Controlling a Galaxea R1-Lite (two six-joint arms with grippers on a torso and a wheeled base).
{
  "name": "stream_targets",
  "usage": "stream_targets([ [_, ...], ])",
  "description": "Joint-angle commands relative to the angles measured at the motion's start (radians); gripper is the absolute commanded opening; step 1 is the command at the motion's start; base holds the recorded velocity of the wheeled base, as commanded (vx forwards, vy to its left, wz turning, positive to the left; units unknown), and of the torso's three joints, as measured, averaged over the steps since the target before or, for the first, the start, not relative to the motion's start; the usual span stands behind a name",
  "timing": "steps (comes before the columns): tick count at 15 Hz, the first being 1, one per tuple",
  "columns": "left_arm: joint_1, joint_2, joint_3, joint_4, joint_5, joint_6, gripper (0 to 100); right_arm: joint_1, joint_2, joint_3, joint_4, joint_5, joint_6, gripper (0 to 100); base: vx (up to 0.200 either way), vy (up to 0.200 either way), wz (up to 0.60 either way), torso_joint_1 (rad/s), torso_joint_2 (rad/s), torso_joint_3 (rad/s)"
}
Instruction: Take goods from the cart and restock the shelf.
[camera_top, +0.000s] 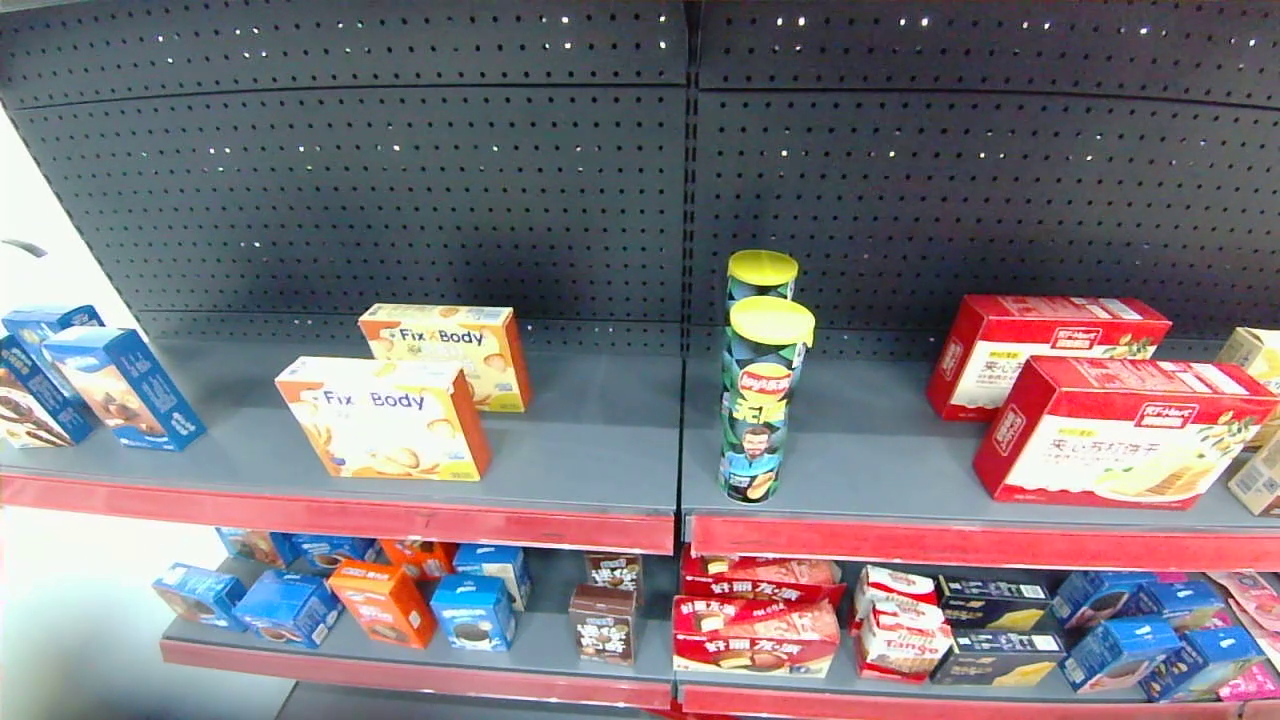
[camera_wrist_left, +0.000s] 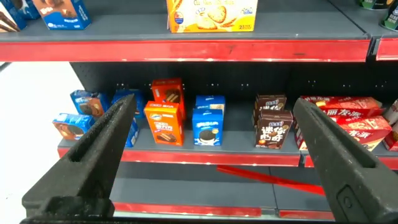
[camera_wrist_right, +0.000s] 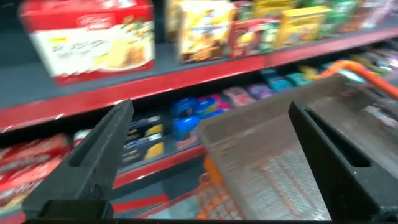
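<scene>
The grey upper shelf carries two orange biscuit boxes, two tall chip cans with yellow lids, and two red wafer boxes. My left gripper is open and holds nothing; it faces the lower shelf's orange box and blue box. My right gripper is also open and holds nothing. Past its fingers is the grey cart basket with an orange handle, standing in front of the shelves. The basket's contents are not discernible.
Blue cookie boxes lean at the upper shelf's left end. The lower shelf holds small blue, orange and brown boxes, with red packs further right. Bare board lies between the orange boxes and the cans, and between the cans and the red boxes.
</scene>
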Motion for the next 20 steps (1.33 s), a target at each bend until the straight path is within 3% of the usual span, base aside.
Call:
stream_targets([
  [1, 0.000, 0.002, 0.000, -0.001, 0.000, -0.001, 100, 0.005, -0.088, 0.098, -0.036, 0.072, -0.003, 100, 0.000, 0.000, 0.00, 0.000, 0.00, 0.000],
  [3, 0.000, 0.002, 0.000, -0.001, 0.000, -0.001, 100, 0.055, -0.180, 0.266, -0.185, 0.098, -0.023, 100, 0.000, 0.000, 0.00, 0.000, 0.00, 0.000],
  [5, 0.000, 0.002, 0.000, 0.001, 0.000, -0.001, 100, 0.057, -0.184, 0.318, -0.239, 0.101, -0.023, 100, 0.000, 0.000, 0.00, 0.000, 0.00, 0.000],
  [6, 0.000, 0.002, 0.000, -0.001, 0.000, 0.001, 100, 0.057, -0.184, 0.454, -0.395, 0.156, -0.022, 100, 0.000, 0.000, 0.00, 0.000, 0.00, 0.000],
  [9, 0.000, 0.002, 0.000, -0.001, 0.000, -0.001, 100, 0.057, -0.184, 0.585, -0.489, 0.286, -0.023, 100, 0.000, 0.000, 0.00, 0.000, 0.00, 0.000],
  [14, 0.000, 0.002, 0.000, -0.001, 0.000, -0.001, 100, 0.057, -0.184, 0.615, -0.512, 0.447, -0.020, 100, 0.000, 0.000, 0.00, 0.000, 0.00, 0.000],
  [20, 0.000, 0.002, 0.000, 0.001, 0.000, -0.001, 100, 0.057, -0.184, 0.619, -0.523, 0.408, -0.039, 100, 0.000, 0.000, 0.00, 0.000, 0.00, 0.000],
])
